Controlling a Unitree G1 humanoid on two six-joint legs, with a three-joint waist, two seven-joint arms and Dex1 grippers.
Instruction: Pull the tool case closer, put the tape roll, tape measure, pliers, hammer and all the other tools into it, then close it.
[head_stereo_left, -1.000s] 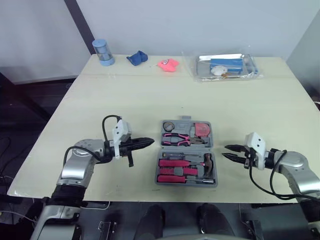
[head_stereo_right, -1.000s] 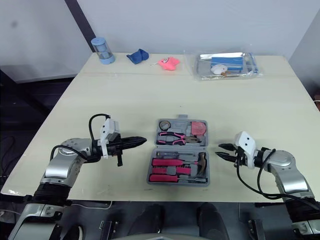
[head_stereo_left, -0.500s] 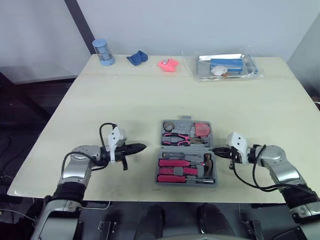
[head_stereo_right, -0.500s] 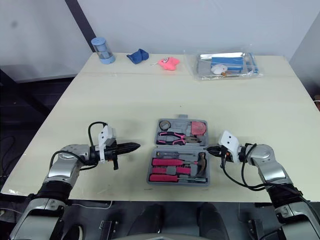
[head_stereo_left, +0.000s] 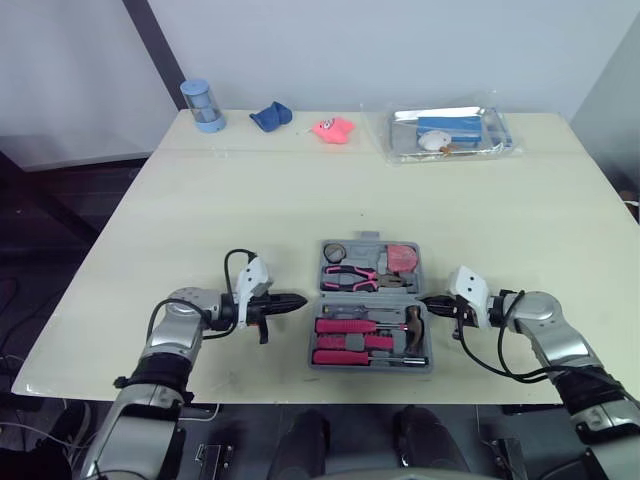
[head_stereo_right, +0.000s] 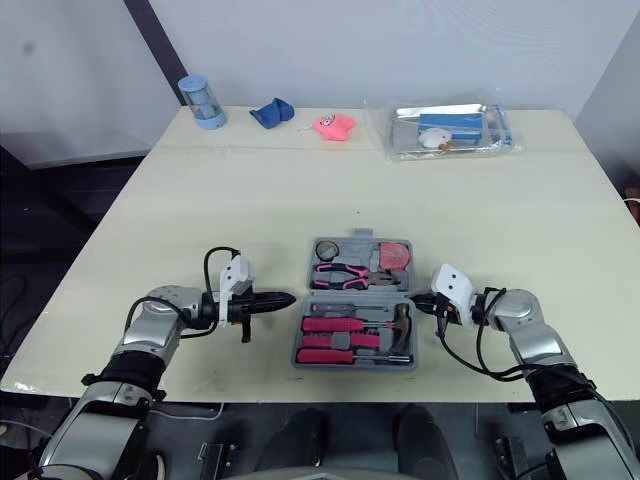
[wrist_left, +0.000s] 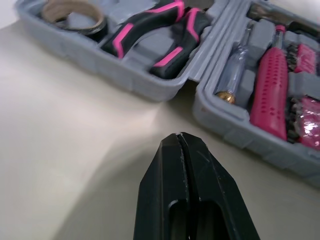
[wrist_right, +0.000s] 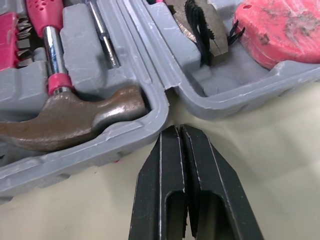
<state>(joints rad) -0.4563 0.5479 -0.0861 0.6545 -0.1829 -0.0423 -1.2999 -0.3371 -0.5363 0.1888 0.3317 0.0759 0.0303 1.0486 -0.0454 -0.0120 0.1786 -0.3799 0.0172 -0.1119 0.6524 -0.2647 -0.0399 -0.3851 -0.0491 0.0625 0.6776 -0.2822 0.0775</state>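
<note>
My L pincer (wrist_left: 180, 137) is pressed fully shut, nothing in it. Tip sits low over the table (head_stereo_left: 250, 200), just short of the open tool case (wrist_left: 131, 75), aimed at the hinge gap in its side wall. Past that wall: pliers (wrist_left: 155, 30) & tape roll (wrist_left: 72, 12) in one half, pink screwdriver (wrist_left: 270, 90) in the other. My R pincer (wrist_right: 177, 129) is also closed tight & empty, tip close to the opp. wall by the hinge. Hammer (wrist_right: 70, 117) head lies right beyond it, red tape measure (wrist_right: 280, 25) in the adjoining half.
</note>
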